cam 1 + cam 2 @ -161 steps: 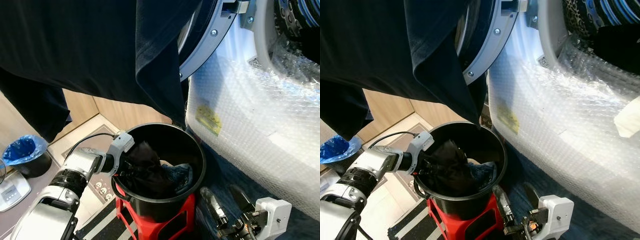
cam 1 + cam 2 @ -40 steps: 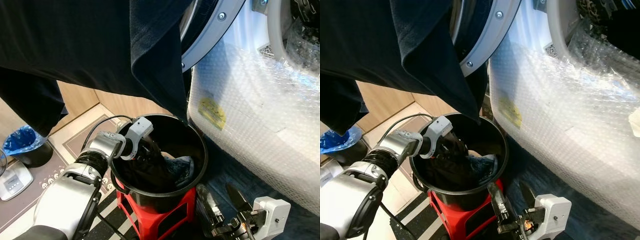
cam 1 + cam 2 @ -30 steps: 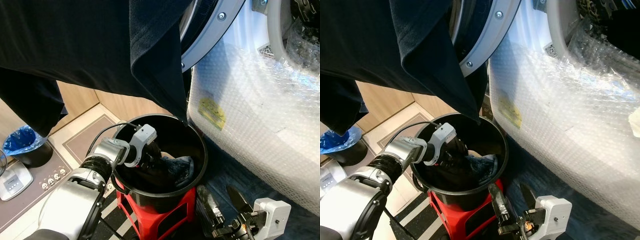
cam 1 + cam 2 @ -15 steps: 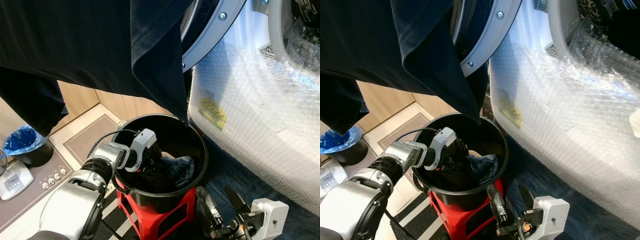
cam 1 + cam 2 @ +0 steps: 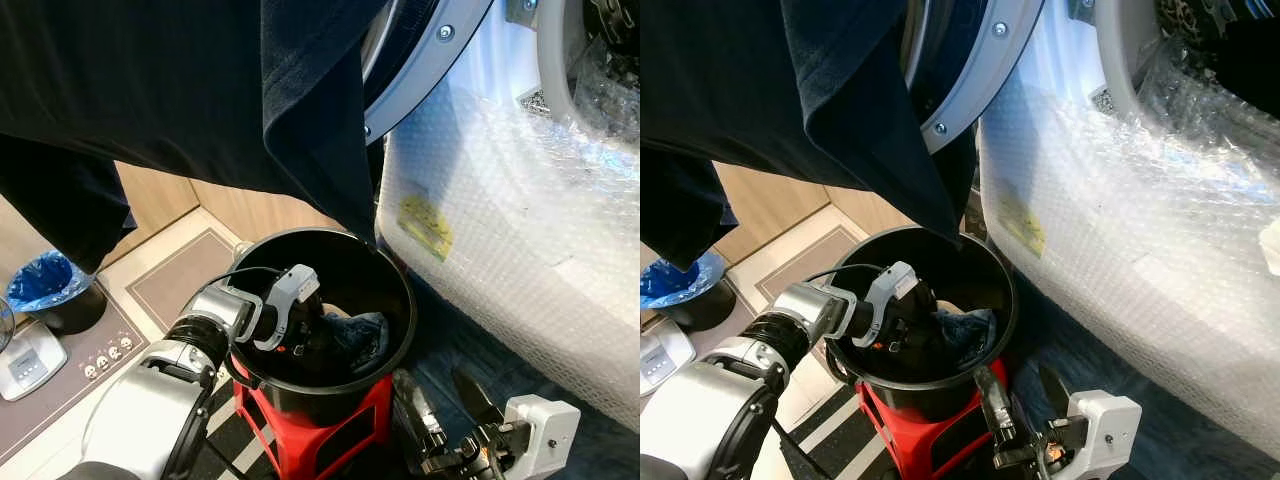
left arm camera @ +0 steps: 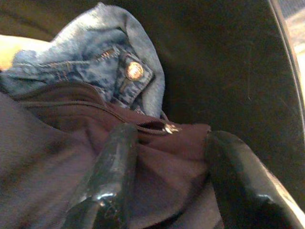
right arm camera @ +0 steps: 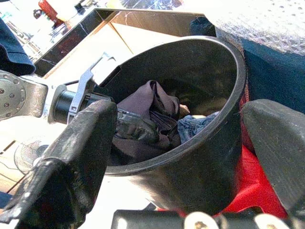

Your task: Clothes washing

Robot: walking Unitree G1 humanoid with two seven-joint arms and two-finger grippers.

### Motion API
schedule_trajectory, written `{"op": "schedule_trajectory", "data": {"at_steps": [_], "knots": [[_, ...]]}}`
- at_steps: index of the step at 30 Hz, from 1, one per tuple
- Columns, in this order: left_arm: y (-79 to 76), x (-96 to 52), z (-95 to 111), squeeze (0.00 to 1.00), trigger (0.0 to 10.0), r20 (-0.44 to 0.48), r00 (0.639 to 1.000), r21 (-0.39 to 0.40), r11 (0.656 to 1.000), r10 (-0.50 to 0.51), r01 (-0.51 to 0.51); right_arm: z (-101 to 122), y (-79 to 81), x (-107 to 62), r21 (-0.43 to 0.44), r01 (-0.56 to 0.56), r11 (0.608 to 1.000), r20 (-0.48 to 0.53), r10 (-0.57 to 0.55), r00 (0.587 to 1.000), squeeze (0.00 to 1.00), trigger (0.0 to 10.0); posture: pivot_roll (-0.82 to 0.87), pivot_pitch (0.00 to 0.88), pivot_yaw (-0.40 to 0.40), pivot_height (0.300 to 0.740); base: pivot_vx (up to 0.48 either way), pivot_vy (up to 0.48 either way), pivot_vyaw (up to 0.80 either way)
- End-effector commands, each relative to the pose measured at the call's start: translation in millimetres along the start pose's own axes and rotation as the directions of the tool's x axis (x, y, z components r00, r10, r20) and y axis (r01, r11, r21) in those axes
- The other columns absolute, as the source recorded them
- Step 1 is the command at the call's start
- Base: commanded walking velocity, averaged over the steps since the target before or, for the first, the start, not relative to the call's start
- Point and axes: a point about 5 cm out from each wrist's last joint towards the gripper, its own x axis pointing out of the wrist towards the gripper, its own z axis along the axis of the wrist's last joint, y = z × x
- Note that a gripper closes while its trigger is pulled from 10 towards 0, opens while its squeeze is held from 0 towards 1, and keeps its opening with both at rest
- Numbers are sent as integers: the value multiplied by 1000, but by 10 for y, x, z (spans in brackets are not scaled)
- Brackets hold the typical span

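Most laundry remained in the black bucket (image 5: 395,310), lower centre; left gripper (image 6: 167,157), fingers spread around dark garment (image 6: 57,138), hadn't lifted it; the washer drum (image 5: 1220,40), upper right, awaited.

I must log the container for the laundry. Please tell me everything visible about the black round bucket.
The black round plastic bucket stands upright on a red plastic stool, beside the bubble-wrapped washing machine. Its walls are smooth and its top is open. Inside lie a dark brown zippered garment and blue denim jeans. The left gripper reaches into it, open around the brown garment.
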Motion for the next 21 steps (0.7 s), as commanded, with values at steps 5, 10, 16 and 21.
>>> {"op": "schedule_trajectory", "data": {"at_steps": [5, 10, 16, 21], "knots": [[20, -36, -98, 0, 0, -56, 998, 22, 999, -29, 31, -67, -4, -21, 12, 15, 1000, -25, -15, 1000, 0, 10000, -237, 256, 70, 740, 0, 0, 0], [25, -51, -150, 0, 0, -88, 995, 34, 998, -52, 55, -66, -3, -16, 13, 16, 1000, -24, -16, 1000, 0, 10000, -236, 258, 74, 740, 0, 0, 0], [47, -66, -203, 0, 0, -105, 993, 30, 998, -44, 48, -68, -5, -21, 12, 17, 1000, -25, -16, 1000, 0, 10000, -236, 259, 73, 740, 0, 0, 0], [56, -81, -215, 0, 0, -112, 993, 33, 998, -45, 49, -71, -8, -19, 12, 16, 1000, -25, -16, 1000, 0, 10000, -234, 257, 72, 740, 0, 0, 0]]}}
